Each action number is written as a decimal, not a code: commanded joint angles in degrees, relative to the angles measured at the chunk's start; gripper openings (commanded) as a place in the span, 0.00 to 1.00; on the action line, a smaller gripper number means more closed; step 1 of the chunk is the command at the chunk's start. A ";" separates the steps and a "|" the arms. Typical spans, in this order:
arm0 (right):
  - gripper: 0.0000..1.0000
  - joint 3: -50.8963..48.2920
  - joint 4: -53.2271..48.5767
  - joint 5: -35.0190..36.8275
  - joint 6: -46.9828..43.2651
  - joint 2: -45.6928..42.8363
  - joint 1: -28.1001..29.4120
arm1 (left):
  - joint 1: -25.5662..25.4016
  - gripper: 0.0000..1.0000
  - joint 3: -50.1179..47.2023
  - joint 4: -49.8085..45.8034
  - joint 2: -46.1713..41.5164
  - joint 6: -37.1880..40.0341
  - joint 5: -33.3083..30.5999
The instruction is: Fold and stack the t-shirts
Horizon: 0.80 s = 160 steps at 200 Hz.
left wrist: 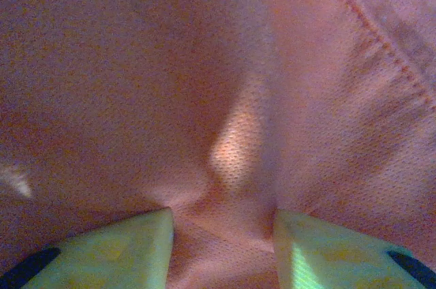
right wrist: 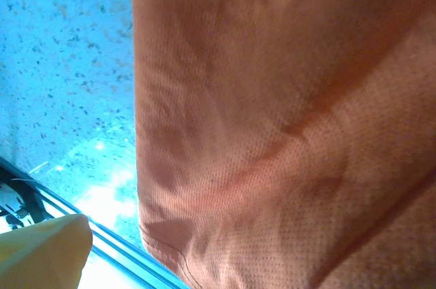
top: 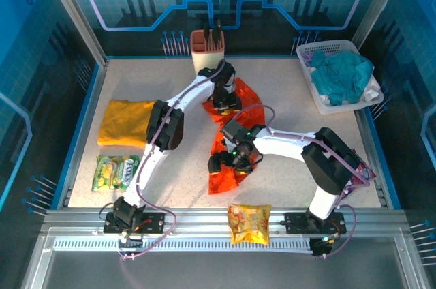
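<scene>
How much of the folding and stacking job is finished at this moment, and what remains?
Done: the yellow t-shirt lies folded on the left side of the table. In hand: the orange t-shirt is rumpled in the middle; the left gripper stands part open on its cloth, and the right gripper stands open at its near end. To do: fold the orange one and stack it with the yellow one.
</scene>
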 commanded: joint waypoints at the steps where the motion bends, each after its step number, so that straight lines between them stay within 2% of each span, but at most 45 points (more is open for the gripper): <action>1: 1.00 0.80 0.62 0.62 2.09 0.40 0.38 | -0.84 0.44 2.41 -2.78 1.14 2.21 2.55; 53: 1.00 4.69 -10.10 8.49 -5.38 -8.48 -2.99 | -0.24 0.48 1.70 -5.09 -7.75 6.31 -2.58; 74: 1.00 6.40 -12.38 10.23 -8.17 -11.75 -5.33 | -0.18 0.55 1.56 -6.33 -12.37 8.00 -4.76; 105: 1.00 9.04 -14.34 15.85 -11.57 -14.93 -9.75 | 0.23 0.57 -0.11 -9.81 -18.55 9.76 -8.89; 123: 1.00 10.21 -12.95 19.16 -12.05 -15.41 -13.09 | 0.68 0.57 -5.42 -10.05 -23.44 9.50 -12.54; 142: 1.00 11.80 -10.35 20.90 -13.17 -14.00 -15.93 | 1.03 0.57 -15.46 -7.12 -30.48 7.56 -17.98; 160: 1.00 14.85 -7.70 19.53 -14.35 -10.20 -18.06 | 1.45 0.57 -27.68 -0.80 -37.78 5.90 -18.21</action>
